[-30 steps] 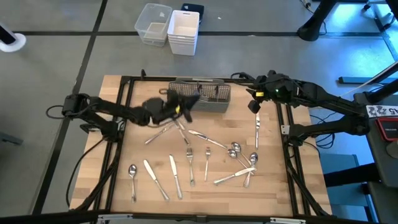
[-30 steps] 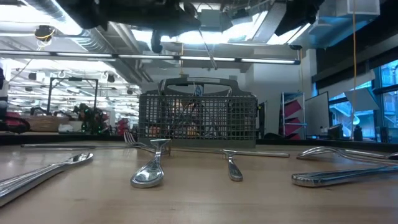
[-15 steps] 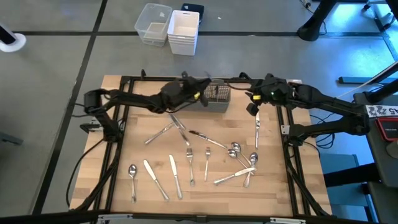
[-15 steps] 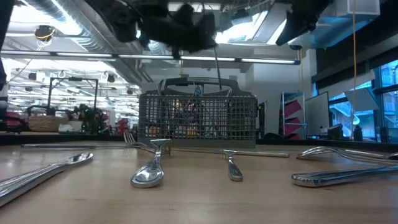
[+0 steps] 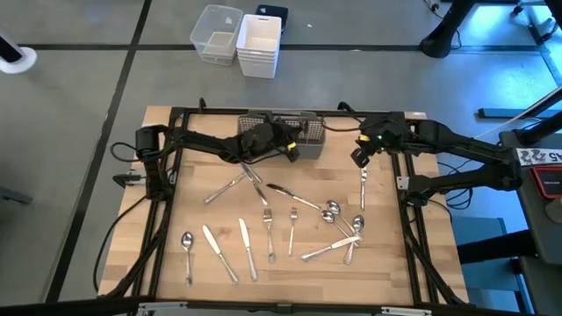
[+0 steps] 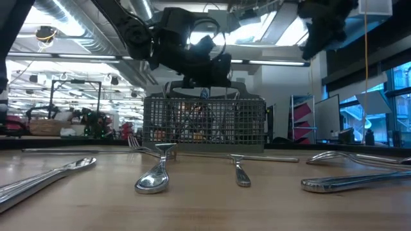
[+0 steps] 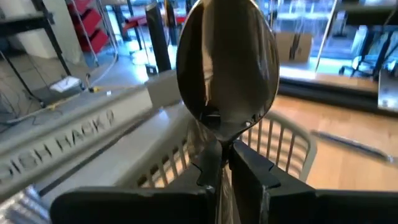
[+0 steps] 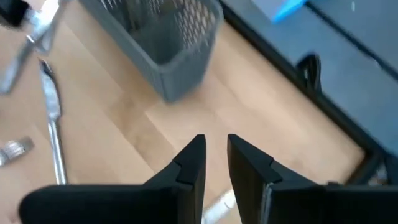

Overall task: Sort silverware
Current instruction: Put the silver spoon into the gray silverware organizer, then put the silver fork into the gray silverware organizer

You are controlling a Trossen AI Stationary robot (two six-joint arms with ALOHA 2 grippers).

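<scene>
The grey wire-mesh caddy (image 5: 303,130) stands at the table's far middle. My left gripper (image 5: 290,149) hovers level just above the caddy's (image 6: 205,122) rim, shut on a shiny spoon whose bowl (image 7: 225,62) sticks out past the fingertips. Several more pieces of silverware lie flat on the wood: a knife (image 5: 248,248), a spoon (image 5: 187,241), forks (image 5: 269,230) and a tangled cluster (image 5: 338,233). My right gripper (image 8: 214,140) hangs open above bare wood to the right of the caddy (image 8: 165,37), holding nothing. My left gripper pinches the spoon's neck (image 7: 219,144), just behind the bowl, between its two fingers. The fingers come nearly level from the table's left and lie along the spoon. The bowl points ahead beyond the fingertips, lifted clear over the caddy's mesh wall (image 7: 273,140).
A knife (image 5: 363,186) lies on the wood below my right gripper (image 5: 360,156). White plastic bins (image 5: 259,44) stand on the floor beyond the table's far edge. A black frame (image 5: 176,175) runs along the table's sides. Bare wood lies at the near middle.
My left gripper has reached toward the far right and sunk from high above to just over the caddy's rim, rolling as it went and carrying the spoon. My right gripper has tipped and rolled a little near the caddy's right end.
</scene>
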